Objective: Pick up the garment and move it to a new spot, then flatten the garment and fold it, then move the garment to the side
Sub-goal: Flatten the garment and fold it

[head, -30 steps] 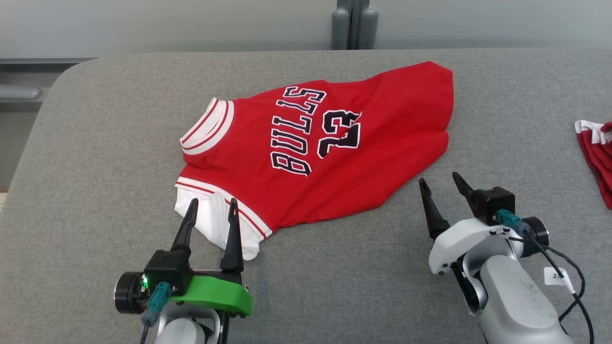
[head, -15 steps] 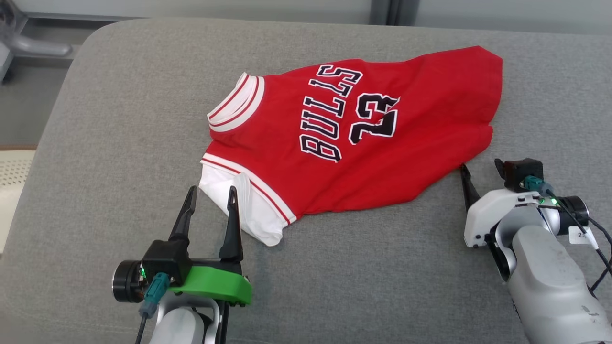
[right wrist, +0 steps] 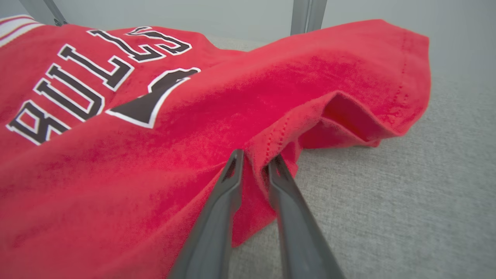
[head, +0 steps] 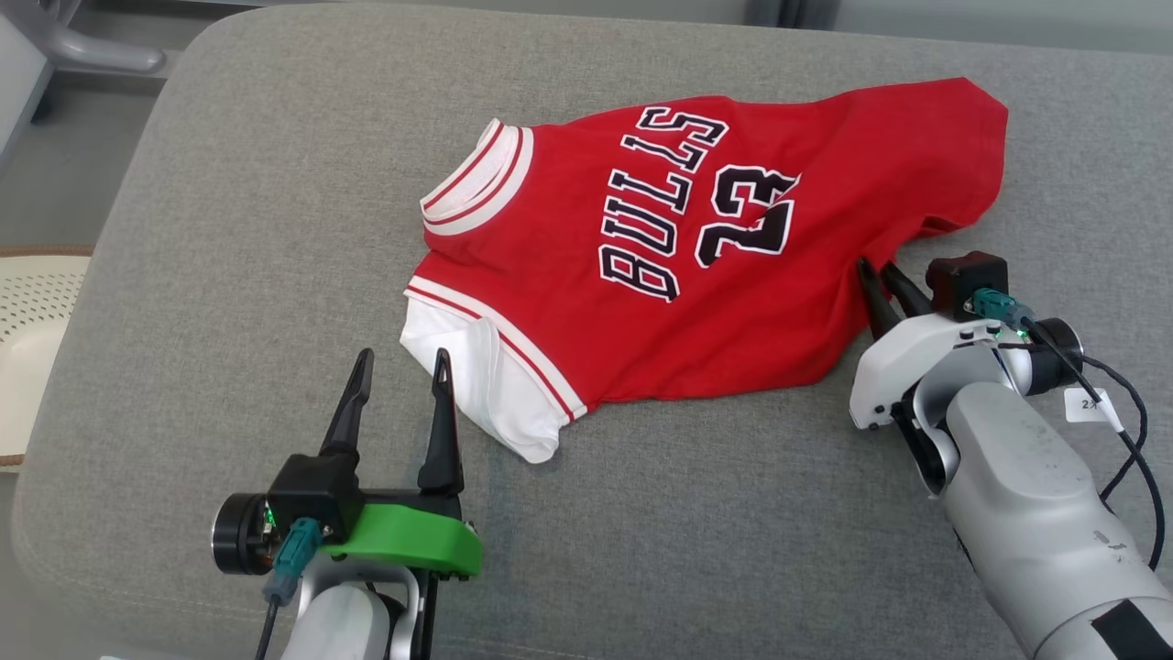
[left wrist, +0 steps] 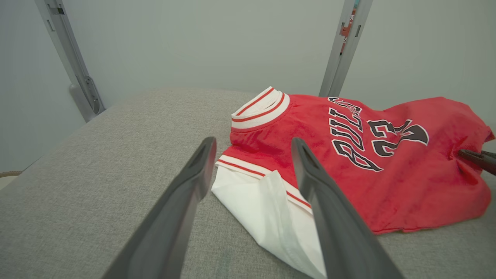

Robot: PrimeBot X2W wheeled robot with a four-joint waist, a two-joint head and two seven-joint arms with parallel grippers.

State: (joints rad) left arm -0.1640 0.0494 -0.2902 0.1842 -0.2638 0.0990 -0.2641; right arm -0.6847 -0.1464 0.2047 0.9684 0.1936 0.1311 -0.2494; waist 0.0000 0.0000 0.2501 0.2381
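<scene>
The garment [head: 715,247] is a red jersey with black lettering, white-striped collar and a white sleeve, lying face up and a bit rumpled on the grey cushioned table [head: 229,229]. My right gripper [head: 875,266] is at its right hem, fingers drawn close together. In the right wrist view the right gripper [right wrist: 255,155] pinches a fold of the garment [right wrist: 193,116] at the stitched edge. My left gripper [head: 401,357] stands open just short of the white sleeve [head: 476,376]. In the left wrist view, the left gripper [left wrist: 252,143] frames the sleeve [left wrist: 263,197] without touching it.
The table's rounded corner is at the upper left, with floor beyond it. A cream perforated object [head: 37,312] sits off the table's left edge. Grey metal posts [left wrist: 343,50] stand behind the table against a pale wall.
The head camera has shifted, moving the whole picture. My right gripper has gone forward to the jersey's right hem and closed from wide open onto the fabric. The left gripper has stayed open in place.
</scene>
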